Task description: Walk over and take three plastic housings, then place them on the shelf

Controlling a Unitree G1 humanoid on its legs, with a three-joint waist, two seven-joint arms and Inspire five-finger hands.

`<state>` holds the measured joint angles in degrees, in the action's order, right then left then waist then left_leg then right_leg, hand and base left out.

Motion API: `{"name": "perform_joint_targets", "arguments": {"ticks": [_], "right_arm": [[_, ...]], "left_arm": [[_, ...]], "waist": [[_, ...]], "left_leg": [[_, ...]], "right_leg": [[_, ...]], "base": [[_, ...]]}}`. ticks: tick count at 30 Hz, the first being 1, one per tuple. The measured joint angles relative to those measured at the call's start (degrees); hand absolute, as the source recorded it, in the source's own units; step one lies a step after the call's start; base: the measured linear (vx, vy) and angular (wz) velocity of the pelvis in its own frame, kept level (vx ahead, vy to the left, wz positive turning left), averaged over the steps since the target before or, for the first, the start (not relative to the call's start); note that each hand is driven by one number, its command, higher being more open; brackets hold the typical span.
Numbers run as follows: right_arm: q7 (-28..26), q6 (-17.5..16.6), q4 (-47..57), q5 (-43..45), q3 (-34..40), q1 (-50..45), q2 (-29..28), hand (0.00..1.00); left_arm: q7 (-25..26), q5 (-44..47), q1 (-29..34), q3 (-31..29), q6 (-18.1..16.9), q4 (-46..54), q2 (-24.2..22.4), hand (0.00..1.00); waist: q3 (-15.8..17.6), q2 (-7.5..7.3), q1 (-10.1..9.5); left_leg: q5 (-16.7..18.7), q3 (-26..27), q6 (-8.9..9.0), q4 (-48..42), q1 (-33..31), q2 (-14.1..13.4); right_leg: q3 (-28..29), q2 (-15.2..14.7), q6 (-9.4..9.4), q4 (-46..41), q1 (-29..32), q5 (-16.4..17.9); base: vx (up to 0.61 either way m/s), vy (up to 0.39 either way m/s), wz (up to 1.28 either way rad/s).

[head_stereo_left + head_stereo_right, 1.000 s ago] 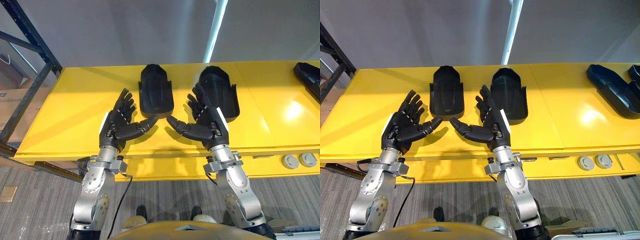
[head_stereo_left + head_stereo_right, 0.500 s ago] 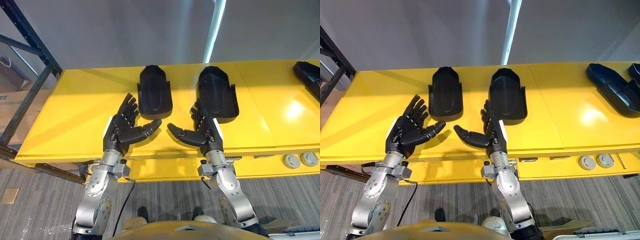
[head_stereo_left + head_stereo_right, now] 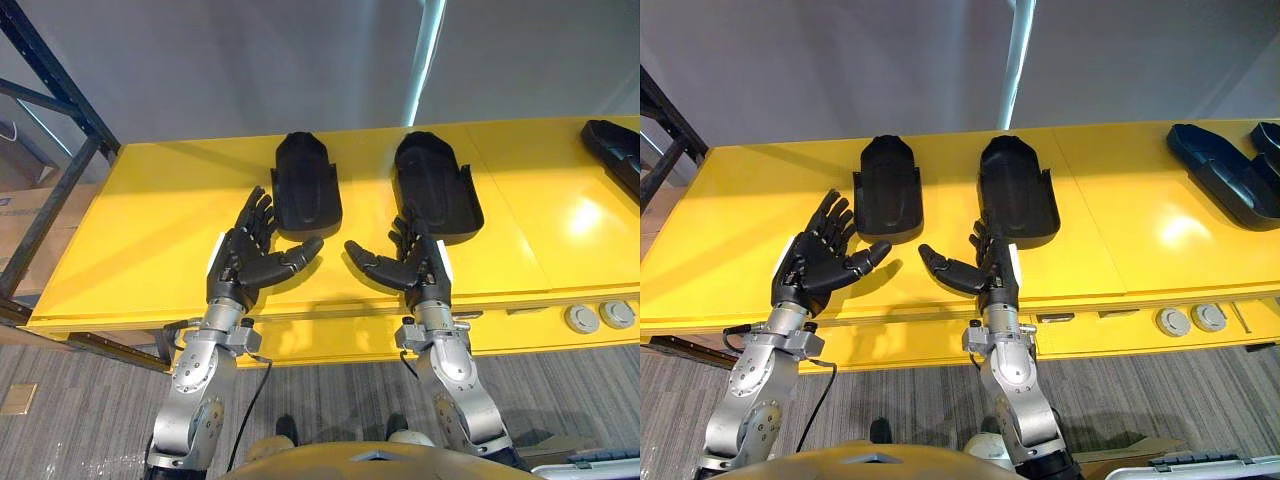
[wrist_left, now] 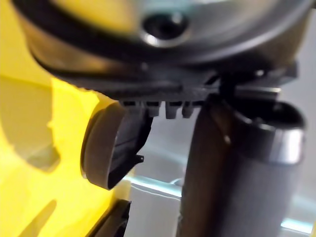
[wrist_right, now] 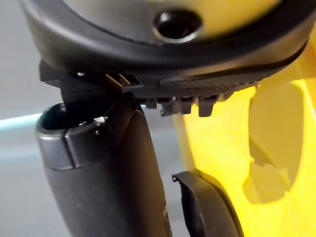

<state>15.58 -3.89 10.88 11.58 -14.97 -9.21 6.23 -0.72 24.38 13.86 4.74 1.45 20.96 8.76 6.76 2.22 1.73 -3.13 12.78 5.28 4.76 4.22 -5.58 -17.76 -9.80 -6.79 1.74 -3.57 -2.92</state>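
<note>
The left hand (image 3: 243,266) is hovering over the near edge of the yellow table (image 3: 140,230), lower left of centre in the left eye view, its fingers spreading wide and straight and holding nothing; the right hand (image 3: 420,268) is mirroring it just right of centre, fingers likewise splayed and empty, the two thumbs pointing toward each other with a gap between them; the left plastic housing (image 3: 307,190), black, is lying on the table at upper centre, just beyond the left hand's fingertips and apart from them; the right plastic housing (image 3: 437,188) is lying beside it, and the right hand's fingertips are overlapping its near edge, though I cannot tell whether they are touching; further housings (image 3: 1217,178) are lying at the right edge; a dark shelf frame (image 3: 60,92) is standing at upper left; two round grey fittings (image 3: 598,320) are sitting in the table's front at lower right.
</note>
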Motion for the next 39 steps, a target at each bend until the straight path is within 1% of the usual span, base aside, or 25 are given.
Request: {"name": "perform_joint_targets", "arguments": {"ticks": [8, 11, 14, 16, 19, 21, 22, 24, 26, 28, 33, 36, 37, 39], "right_arm": [[0.0, 0.0, 0.0, 0.0, 1.2, 0.0, -0.3, 1.00], [-1.0, -0.1, 0.0, 0.1, 1.4, 0.0, -0.4, 1.00], [-2.7, -1.7, 0.0, 0.1, 1.5, 0.0, -0.3, 1.00], [-5.0, -4.1, 0.6, 0.6, 1.9, 0.0, 0.2, 1.00], [-8.5, -4.9, 4.0, 1.4, 3.6, -0.3, 0.7, 1.00], [-12.9, -6.1, 10.5, 3.5, 6.2, -2.8, 1.0, 1.00], [-14.0, -6.6, 12.0, 3.9, 7.0, -3.7, 1.0, 1.00], [-17.5, -8.1, 16.1, 5.8, 10.1, -6.9, 1.1, 1.00], [-20.3, -9.0, 17.8, 8.2, 12.9, -10.2, 1.1, 1.00], [-22.3, -9.0, 18.3, 9.7, 14.6, -13.4, 0.5, 1.00], [-23.7, -8.9, 18.3, 10.0, 16.0, -18.1, 0.3, 1.00], [-25.1, -8.9, 18.3, 10.1, 17.6, -20.7, -0.1, 1.00], [-26.6, -8.8, 18.3, 10.1, 18.7, -22.0, -0.5, 1.00], [-28.0, -8.5, 18.3, 10.1, 19.3, -22.7, -0.5, 1.00]], "left_arm": [[-0.2, 0.0, 0.1, 0.0, 0.0, 2.7, 0.0, 1.00], [-0.3, 0.0, 0.1, 0.0, 0.0, 2.7, 0.0, 1.00], [-0.7, 0.0, 0.1, 0.0, 0.0, 2.7, 0.0, 1.00], [-0.7, 0.0, 0.1, 0.0, 0.0, 2.7, 0.0, 1.00], [-0.6, 0.0, 0.1, -0.2, 0.0, 2.7, 0.0, 1.00], [-0.5, -0.1, 0.2, -0.8, -0.1, 2.7, 0.0, 1.00], [-0.3, -0.1, 0.2, -1.1, -0.3, 2.7, 0.0, 1.00], [0.3, -0.1, 0.4, -2.3, -1.9, 2.7, 0.0, 1.00], [1.3, 0.0, 0.7, -3.3, -4.0, 2.8, 0.0, 1.00], [2.5, 0.0, 2.2, -4.2, -5.9, 4.5, -0.1, 1.00], [4.3, 0.0, 2.4, -3.9, -8.4, 6.3, -1.6, 1.00], [5.3, 0.0, 2.4, -3.8, -8.8, 6.3, -1.9, 1.00], [5.9, 0.2, 2.5, -3.9, -8.8, 6.3, -2.0, 1.00], [6.5, 0.4, 2.6, -3.9, -8.9, 6.3, -2.0, 1.00]], "waist": [[-0.1, 0.02, 0.00], [-0.3, -0.04, 0.02], [-0.4, -0.12, 0.00], [-0.4, -0.17, 0.04], [-0.4, -0.17, 0.02], [-0.5, -0.25, 0.05], [-0.5, -0.31, 0.09], [-0.7, -0.60, 0.32], [-0.7, -0.80, 0.85], [-0.8, -0.91, 2.11], [-0.8, -0.90, 3.35], [-0.7, -0.91, 3.41], [-0.6, -0.93, 3.45], [-0.5, -1.00, 3.50]], "left_leg": [[0.0, 0.0, 0.00, 0.0, 0.0, 0.0], [0.0, 0.0, 0.01, 0.0, 0.0, 0.0], [0.0, 0.0, 0.01, 0.0, 0.0, 0.0], [0.0, 0.1, 0.01, 0.0, 0.1, 0.0], [0.0, 0.2, 0.01, 0.0, 0.1, 0.0], [0.2, 0.8, 0.02, 0.0, 0.3, -0.1], [0.3, 1.0, 0.02, 0.0, 0.4, -0.1], [0.6, 2.2, 0.07, 0.0, 0.6, -0.1], [1.1, 3.6, 0.06, 0.0, 1.3, -0.1], [1.9, 4.7, 0.05, -0.7, 1.3, -0.1], [2.3, 6.1, 0.10, -0.7, 1.2, -0.1], [2.5, 6.5, 0.14, -0.7, 1.1, -0.1], [2.8, 6.7, 0.14, -0.9, 1.1, -0.1], [3.2, 7.0, 0.15, -1.5, 1.1, -0.1]], "right_leg": [[0.0, 0.0, 0.00, 0.0, 0.0, 0.0], [0.0, 0.0, -0.01, 0.0, 0.0, 0.0], [-0.1, 0.0, -0.01, 0.0, 0.0, 0.0], [0.0, 0.0, -0.03, 0.0, 0.0, 0.0], [0.5, 0.0, -0.06, 0.0, 0.0, -0.1], [1.0, 0.1, -0.08, 0.0, 0.1, -0.1], [1.3, 0.1, -0.09, 0.0, 0.3, -0.1], [2.6, 0.2, -0.08, 0.1, 0.8, -0.3], [3.7, 0.2, -0.16, 0.2, 0.9, -0.5], [4.5, 0.1, -0.23, 0.4, 1.1, -0.5], [5.7, 0.2, -0.34, 0.4, 2.1, -0.6], [6.4, 0.3, -0.35, 0.4, 2.6, -0.6], [6.6, 0.3, -0.35, 0.4, 2.6, -0.6], [6.9, 0.2, -0.35, 0.4, 2.6, -0.6]], "base": [[0.00, 0.000, 0.00], [0.00, 0.000, 0.00], [0.00, 0.000, 0.00], [0.00, 0.000, 0.00], [0.00, 0.000, -0.02], [0.00, 0.000, -0.11], [0.00, 0.004, -0.18], [0.00, 0.007, -0.27], [0.00, 0.013, -0.34], [0.00, 0.017, -0.30], [0.01, 0.006, -0.14], [0.02, 0.002, -0.09], [0.02, 0.004, -0.06], [0.02, 0.007, -0.09]]}}
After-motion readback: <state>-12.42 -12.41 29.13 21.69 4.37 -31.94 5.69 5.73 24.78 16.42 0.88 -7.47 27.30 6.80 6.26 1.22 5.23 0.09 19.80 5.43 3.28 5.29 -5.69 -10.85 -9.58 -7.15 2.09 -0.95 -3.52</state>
